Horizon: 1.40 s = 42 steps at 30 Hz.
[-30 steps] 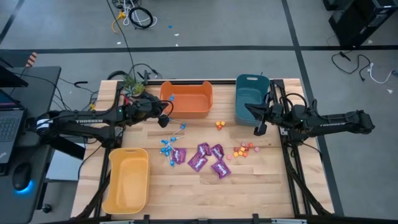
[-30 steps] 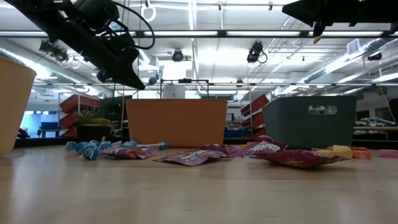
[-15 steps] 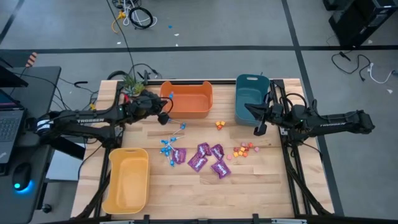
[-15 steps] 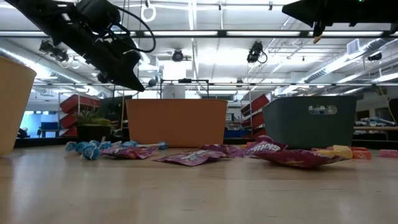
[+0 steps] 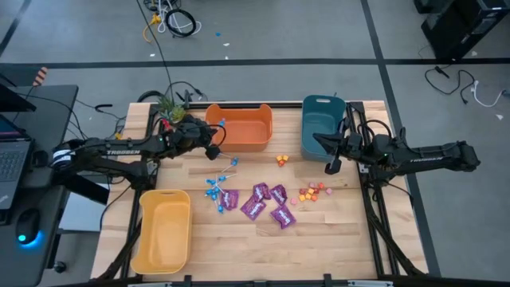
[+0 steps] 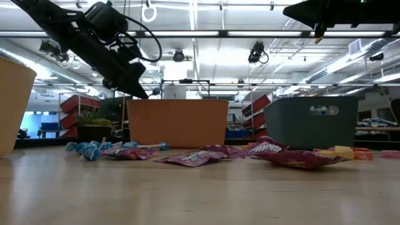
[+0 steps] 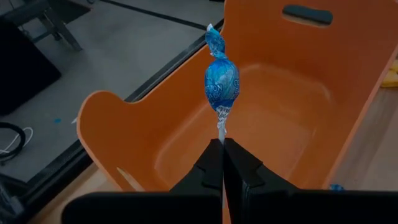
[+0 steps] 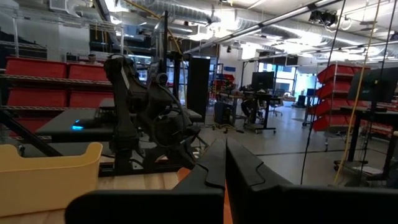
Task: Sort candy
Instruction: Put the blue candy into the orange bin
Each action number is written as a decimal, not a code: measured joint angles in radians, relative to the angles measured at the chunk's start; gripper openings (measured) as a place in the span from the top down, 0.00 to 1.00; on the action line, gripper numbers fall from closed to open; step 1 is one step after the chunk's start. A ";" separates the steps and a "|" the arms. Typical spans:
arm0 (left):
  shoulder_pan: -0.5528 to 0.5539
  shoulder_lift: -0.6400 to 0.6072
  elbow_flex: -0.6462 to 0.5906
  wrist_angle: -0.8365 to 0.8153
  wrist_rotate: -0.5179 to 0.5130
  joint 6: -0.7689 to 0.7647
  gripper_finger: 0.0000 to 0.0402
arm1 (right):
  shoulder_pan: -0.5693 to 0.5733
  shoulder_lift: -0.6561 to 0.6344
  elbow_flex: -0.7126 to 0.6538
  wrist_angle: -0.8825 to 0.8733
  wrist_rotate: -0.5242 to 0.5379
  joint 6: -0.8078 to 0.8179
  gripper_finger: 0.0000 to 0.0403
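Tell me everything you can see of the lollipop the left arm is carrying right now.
The lollipop has a round head in shiny blue printed wrap, twisted to a tuft at its far end, on a thin white stick. The left gripper has its jaws shut on the stick, nothing else touching it. The head points away from the gripper, held in the air over the left part of the orange bin, which looks empty where it shows. In the high view it is a blue speck at that bin's left edge.

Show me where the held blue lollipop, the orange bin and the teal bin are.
blue lollipop (image 7: 221, 79): left wrist view, on its wrapped head.
orange bin (image 5: 240, 144): high view, on its near wall.
teal bin (image 5: 307, 141): high view, on its left wall.
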 joint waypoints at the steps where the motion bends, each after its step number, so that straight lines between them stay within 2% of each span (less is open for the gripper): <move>1: 0.000 0.000 0.000 -0.001 0.000 0.000 1.00 | 0.000 0.000 0.000 0.000 0.000 0.000 1.00; 6: 0.000 0.000 0.000 -0.007 0.003 -0.002 1.00 | 0.000 0.000 0.000 0.000 0.000 -0.001 1.00; 11: 0.000 0.000 0.000 -0.024 0.056 0.000 1.00 | 0.000 0.000 0.000 0.000 0.000 -0.002 1.00; 42: 0.026 -0.001 0.000 -0.091 0.083 -0.048 1.00 | 0.000 0.000 0.000 0.000 0.000 -0.002 1.00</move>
